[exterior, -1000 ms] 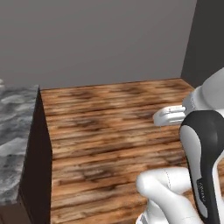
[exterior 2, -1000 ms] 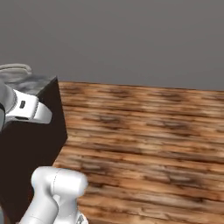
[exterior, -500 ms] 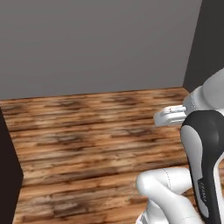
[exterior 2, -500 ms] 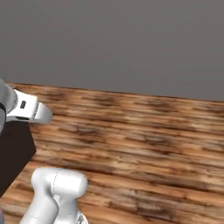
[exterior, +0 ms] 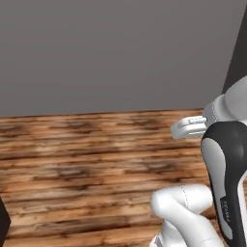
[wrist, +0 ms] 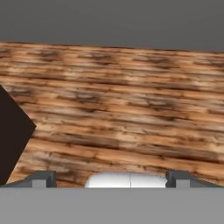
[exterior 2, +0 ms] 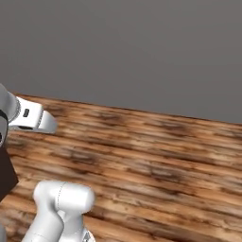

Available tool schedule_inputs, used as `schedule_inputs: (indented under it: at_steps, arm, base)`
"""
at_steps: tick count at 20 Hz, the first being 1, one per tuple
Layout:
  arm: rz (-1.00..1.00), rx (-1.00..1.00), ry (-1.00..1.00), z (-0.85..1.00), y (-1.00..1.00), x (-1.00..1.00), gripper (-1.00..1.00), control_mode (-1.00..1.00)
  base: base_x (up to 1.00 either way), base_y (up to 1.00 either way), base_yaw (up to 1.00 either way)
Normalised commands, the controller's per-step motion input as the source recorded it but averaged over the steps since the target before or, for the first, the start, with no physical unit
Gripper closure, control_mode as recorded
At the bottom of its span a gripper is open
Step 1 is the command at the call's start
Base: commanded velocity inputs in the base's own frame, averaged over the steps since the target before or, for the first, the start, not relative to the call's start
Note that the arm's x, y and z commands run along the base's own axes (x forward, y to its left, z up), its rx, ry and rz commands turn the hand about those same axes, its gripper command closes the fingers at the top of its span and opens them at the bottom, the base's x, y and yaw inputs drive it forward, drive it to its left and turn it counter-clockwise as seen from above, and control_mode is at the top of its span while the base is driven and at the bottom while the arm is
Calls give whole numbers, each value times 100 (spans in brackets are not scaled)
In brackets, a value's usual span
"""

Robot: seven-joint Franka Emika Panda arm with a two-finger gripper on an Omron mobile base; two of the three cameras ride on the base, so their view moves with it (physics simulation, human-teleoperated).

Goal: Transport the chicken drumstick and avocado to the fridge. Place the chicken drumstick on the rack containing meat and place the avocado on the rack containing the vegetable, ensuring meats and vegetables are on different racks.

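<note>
Claw (wrist: 111,178) tips show at the near edge of the hand view, spread wide apart with a white rounded shape between them; below them lies a wooden floor (wrist: 131,109) of brown planks. A dark corner of some cabinet (wrist: 13,131) juts in at the left there, and I cannot tell what it belongs to. In the left base view the white arm (exterior: 226,164) rises at the right, over the same floor (exterior: 87,169), with a plain grey wall (exterior: 111,53) at the far side. From the right base view, planks (exterior 2: 156,160) run across to that wall (exterior 2: 132,47). None of these views lets me place the drumstick, avocado or fridge.
</note>
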Motion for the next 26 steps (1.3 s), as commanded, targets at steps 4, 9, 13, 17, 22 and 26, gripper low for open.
schedule_inputs:
  at_steps: [4, 9, 13, 17, 22, 26]
  arm:
    - [0, 0, 0, 0, 0, 0, -100, 100]
    - [0, 0, 0, 0, 0, 0, -100, 100]
    - [0, 0, 0, 0, 0, 0, -100, 100]
    - [0, 0, 0, 0, 0, 0, -100, 100]
    - [0, 0, 0, 0, 0, 0, -100, 100]
    - [0, 0, 0, 0, 0, 0, -100, 100]
  base:
    - [100, -20, 22]
    - [100, 0, 22]
    - [100, 0, 25]
    - [100, 2, 37]
    - [100, -11, 64]
    - [97, -7, 73]
